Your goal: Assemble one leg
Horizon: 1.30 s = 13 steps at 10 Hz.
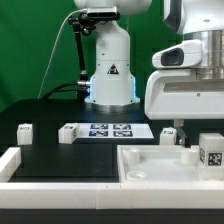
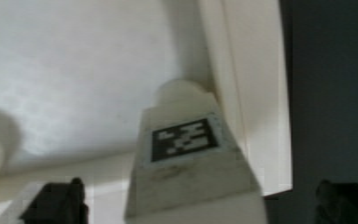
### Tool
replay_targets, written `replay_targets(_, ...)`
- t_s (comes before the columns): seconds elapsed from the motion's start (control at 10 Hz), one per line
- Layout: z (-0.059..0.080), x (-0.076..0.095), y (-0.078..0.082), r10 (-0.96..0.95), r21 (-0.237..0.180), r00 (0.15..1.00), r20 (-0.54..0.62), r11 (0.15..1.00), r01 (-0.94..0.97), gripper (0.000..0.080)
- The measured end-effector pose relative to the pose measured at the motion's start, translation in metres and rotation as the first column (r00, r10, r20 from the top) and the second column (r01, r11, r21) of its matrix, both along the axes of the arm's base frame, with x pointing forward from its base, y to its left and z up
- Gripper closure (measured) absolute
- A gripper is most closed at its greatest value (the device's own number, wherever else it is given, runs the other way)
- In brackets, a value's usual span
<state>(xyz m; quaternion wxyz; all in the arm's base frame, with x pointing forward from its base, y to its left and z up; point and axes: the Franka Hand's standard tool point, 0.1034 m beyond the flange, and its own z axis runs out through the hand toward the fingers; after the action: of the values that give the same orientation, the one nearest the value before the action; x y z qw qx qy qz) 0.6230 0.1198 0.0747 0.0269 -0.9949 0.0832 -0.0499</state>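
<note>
In the wrist view a white leg [image 2: 190, 150] with a black-and-white tag on its face stands on the large white tray-like piece [image 2: 87, 70], against its raised rim [image 2: 247, 60]. My gripper [image 2: 199, 205] is open. Its two black fingertips [image 2: 55, 202] stand wide on either side of the leg and touch nothing. In the exterior view the gripper [image 1: 176, 136] hangs low over the tray piece [image 1: 150, 168] at the right. A tagged leg [image 1: 210, 152] stands beside it at the tray's right end.
The marker board [image 1: 108, 130] lies mid-table. Three more legs stand on the black table, one at the exterior view's left [image 1: 24, 131] and one by each end of the board. A white wall [image 1: 60, 170] runs along the front. The robot base [image 1: 108, 75] stands behind.
</note>
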Motion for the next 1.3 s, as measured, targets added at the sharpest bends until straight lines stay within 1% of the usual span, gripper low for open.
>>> replay_targets(0.1, 0.0000, 0.0001, -0.0005, 0.001, 0.000, 1.000, 0.000, 1.000, -0.001, 0.0277)
replay_targets(0.2, 0.0000, 0.0001, -0.0005, -0.002, 0.000, 1.000, 0.000, 1.000, 0.002, 0.0277)
replay_targets(0.3, 0.0000, 0.0001, -0.0007, -0.003, 0.000, 1.000, 0.000, 1.000, 0.003, 0.0460)
replay_targets(0.4, 0.0001, 0.0002, -0.0010, -0.019, 0.002, 1.000, -0.001, 1.000, 0.019, 0.0460)
replay_targets(0.5, 0.0001, 0.0004, -0.0020, -0.034, 0.003, 0.999, -0.001, 0.999, 0.034, 0.0510)
replay_targets(0.6, 0.0001, 0.0006, -0.0035, -0.051, 0.005, 0.999, -0.002, 0.999, 0.051, 0.0510)
replay_targets(0.8, 0.0002, 0.0007, -0.0055, -0.258, 0.036, 0.966, -0.017, 0.965, 0.259, 0.0510)
replay_targets(1.0, 0.0003, 0.0005, -0.0071, -0.466, 0.061, 0.884, -0.040, 0.882, 0.468, 0.0510)
replay_targets(1.3, 0.0002, -0.0010, -0.0065, -0.717, 0.075, 0.693, -0.076, 0.688, 0.721, 0.0509)
